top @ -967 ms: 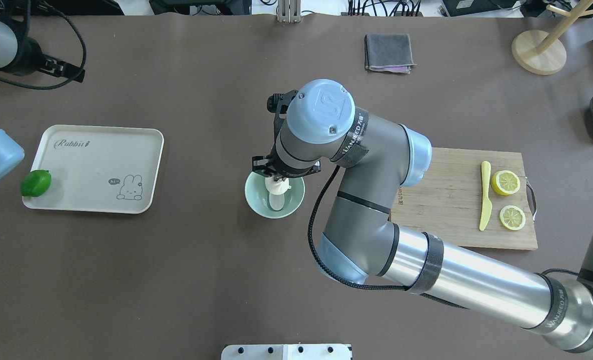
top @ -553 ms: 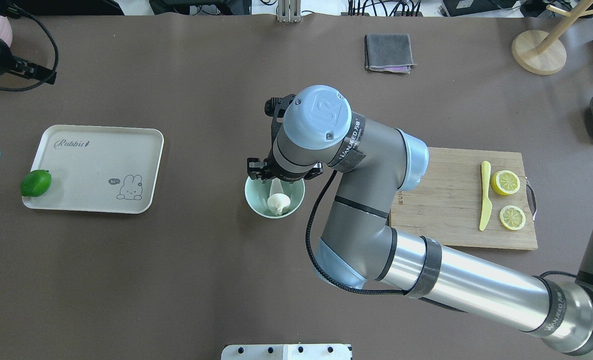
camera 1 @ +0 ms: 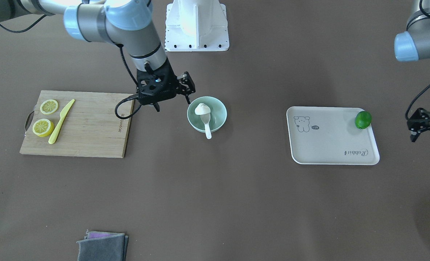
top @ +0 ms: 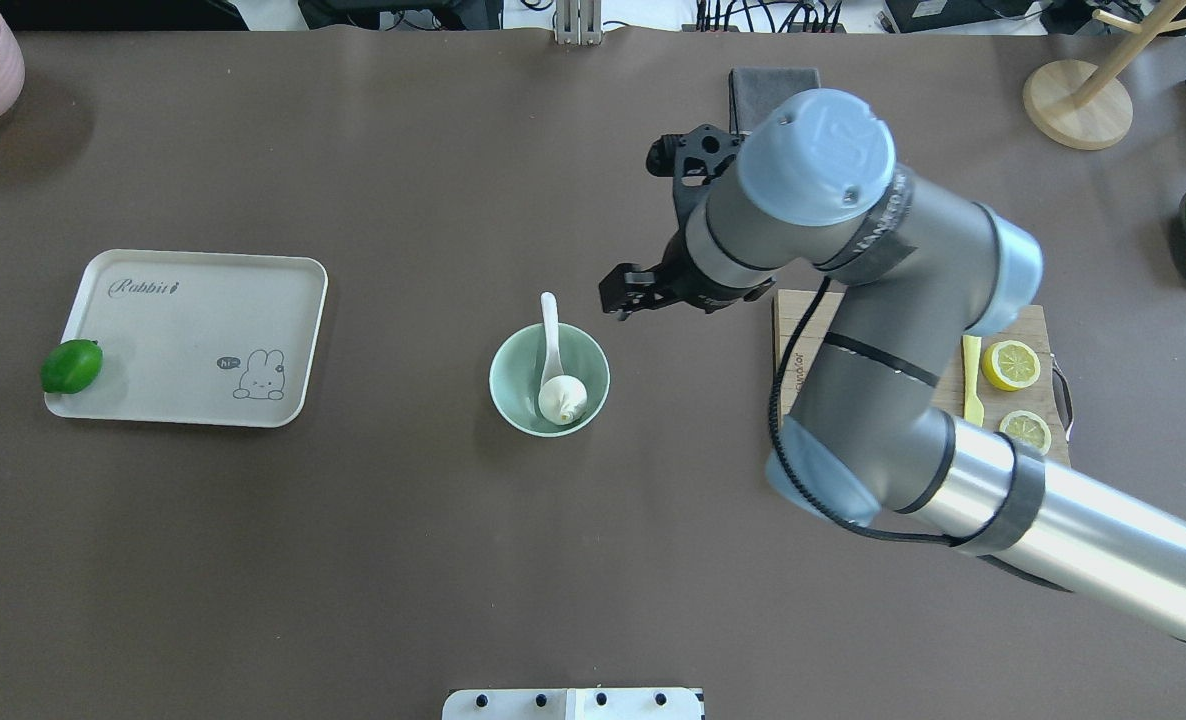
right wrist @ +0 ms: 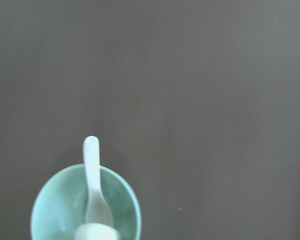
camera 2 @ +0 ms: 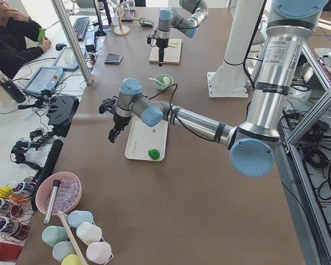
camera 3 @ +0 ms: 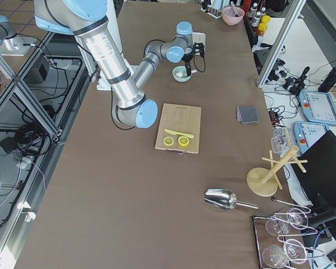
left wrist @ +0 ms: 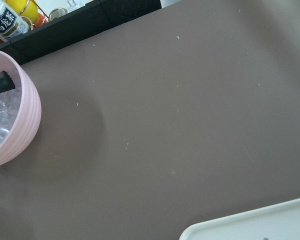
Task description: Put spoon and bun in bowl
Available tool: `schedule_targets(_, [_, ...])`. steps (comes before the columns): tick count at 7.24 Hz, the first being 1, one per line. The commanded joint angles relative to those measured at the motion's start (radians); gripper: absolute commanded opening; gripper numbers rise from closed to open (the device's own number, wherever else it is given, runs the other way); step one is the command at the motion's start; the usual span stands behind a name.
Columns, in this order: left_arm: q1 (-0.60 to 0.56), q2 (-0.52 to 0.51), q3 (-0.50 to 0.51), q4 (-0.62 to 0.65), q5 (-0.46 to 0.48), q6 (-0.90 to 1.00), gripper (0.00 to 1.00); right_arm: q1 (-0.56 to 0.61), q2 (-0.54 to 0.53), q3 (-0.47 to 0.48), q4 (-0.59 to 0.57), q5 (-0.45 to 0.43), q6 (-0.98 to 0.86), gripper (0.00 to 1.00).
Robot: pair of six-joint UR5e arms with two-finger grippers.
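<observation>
You have the pale green bowl [top: 508,388] near mid-table with both task items in it. The bun [top: 561,400] sits on the scoop of the spoon [top: 550,330], and the spoon's handle pokes out over the rim on the side away from the robot. The cream tray [top: 193,330] carries only a lime [top: 71,366], right at its outer edge. A pink bowl [left wrist: 20,130] of clear cubes stands off at the far corner. The brown table [top: 353,550] lies open all round the green bowl. The cutting board [camera 1: 88,127] with its lemon slices [camera 1: 49,106] and yellow knife [camera 1: 61,121] stays well apart.

The right gripper [camera 1: 172,105] hangs just beside the bowl on the board side — jaws spread, holding nothing, touching neither spoon nor bun. The left gripper [camera 1: 418,127] sits beyond the tray; you cannot tell how its jaws stand.
</observation>
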Motion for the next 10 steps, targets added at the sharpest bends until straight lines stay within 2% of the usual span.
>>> schedule_targets(1, [-0.113, 0.041, 0.004, 0.064, -0.017, 0.125, 0.98, 0.207, -0.193, 0.054, -0.003, 0.131, -0.203, 1.0])
schedule_targets(2, [-0.139, 0.081, 0.001, 0.058, -0.018, 0.156, 0.98, 0.29, -0.238, 0.029, -0.011, 0.144, -0.316, 1.0])
schedule_targets(3, [-0.162, 0.101, 0.002, 0.051, -0.02, 0.158, 0.98, 0.357, -0.264, -0.005, -0.082, 0.183, -0.476, 1.0])
schedule_targets(4, [-0.193, 0.109, 0.004, 0.062, -0.074, 0.158, 0.98, 0.405, -0.282, 0.016, -0.204, 0.226, -0.555, 1.0])
schedule_targets(5, [-0.237, 0.118, 0.011, 0.065, -0.171, 0.158, 0.98, 0.447, -0.339, 0.073, -0.265, 0.246, -0.558, 1.0])
schedule_targets(6, [-0.256, 0.152, 0.011, 0.061, -0.219, 0.158, 0.98, 0.49, -0.426, 0.105, -0.256, 0.268, -0.558, 1.0])
schedule_targets(8, [-0.257, 0.171, 0.01, 0.054, -0.213, 0.158, 0.98, 0.597, -0.56, 0.147, -0.256, 0.28, -0.643, 1.0])
schedule_targets(9, [-0.256, 0.169, 0.008, 0.056, -0.218, 0.156, 0.98, 0.654, -0.609, 0.141, -0.259, 0.305, -0.761, 1.0])
schedule_targets(10, [-0.256, 0.168, 0.008, 0.06, -0.218, 0.156, 0.98, 0.685, -0.652, 0.147, -0.259, 0.322, -0.779, 1.0])
